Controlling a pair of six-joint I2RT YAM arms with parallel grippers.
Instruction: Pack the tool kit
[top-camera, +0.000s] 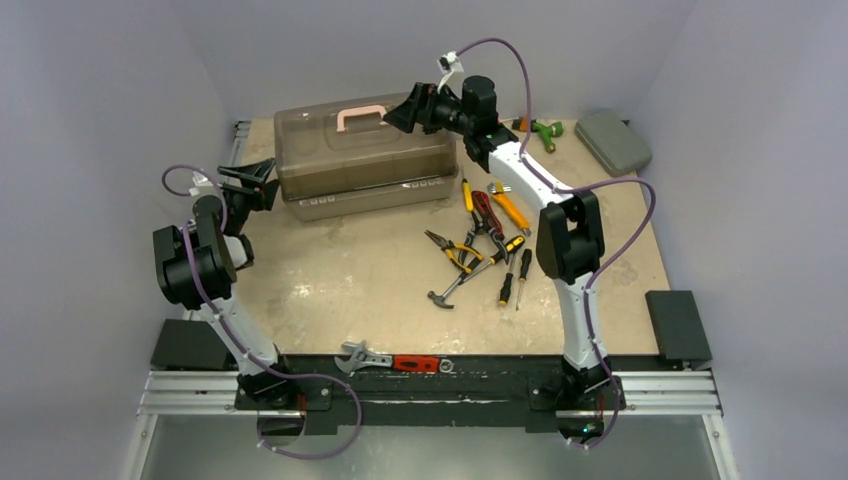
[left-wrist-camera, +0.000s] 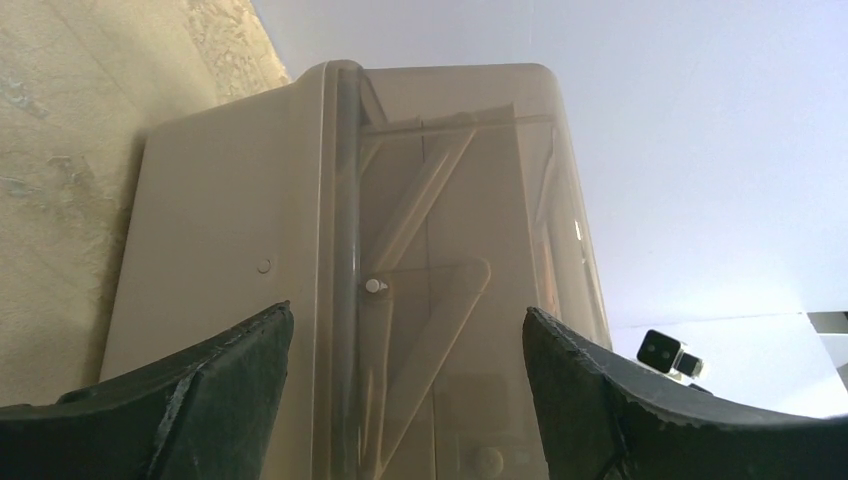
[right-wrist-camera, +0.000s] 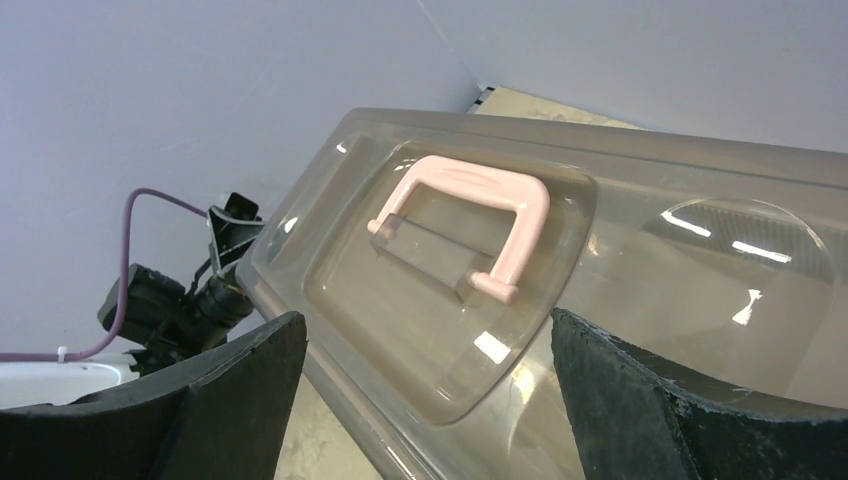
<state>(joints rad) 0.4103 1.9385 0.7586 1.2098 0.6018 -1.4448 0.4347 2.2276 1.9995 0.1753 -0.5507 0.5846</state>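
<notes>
Left gripper (left-wrist-camera: 407, 315): jaws spread wide, nothing pinched. The two black fingers frame the short left end of the toolbox (top-camera: 365, 158), which fills the wrist view. Can't tell if the pads touch the plastic. From above the gripper sits just beside that end.
Right gripper (right-wrist-camera: 428, 318): also wide apart, holding nothing. It hangs over the lid, with the pink handle (right-wrist-camera: 480, 200) showing between the fingers in its wrist view. From above it's by the handle's right end, no contact that I can make out.
Left arm (top-camera: 200, 260): elbow folded back on the left side, forearm reaching toward the box end.
Right arm (top-camera: 565, 235): stretched up past the tool heap to the back of the table (top-camera: 330, 290).
Toolbox spot: back of the table, left of centre, long side facing the arms, lid down, handle on top in the middle. The lid is smoky see-through, and tray arms show through the end wall.
Loose tools: a heap on the bare board near the box's front right corner. It has yellow-handled pliers (top-camera: 448, 248), a hammer (top-camera: 455, 285), black-and-yellow screwdrivers (top-camera: 508, 287) and an orange-handled tool (top-camera: 510, 208) further back. All of them are outside the box.
Wrench (top-camera: 360, 357): adjustable, lying on the black rail at the near edge between the two bases, with a red handle.
Grey-green case (top-camera: 613, 140): back right corner, well apart from the box, with a green tool (top-camera: 541, 133) near it.
</notes>
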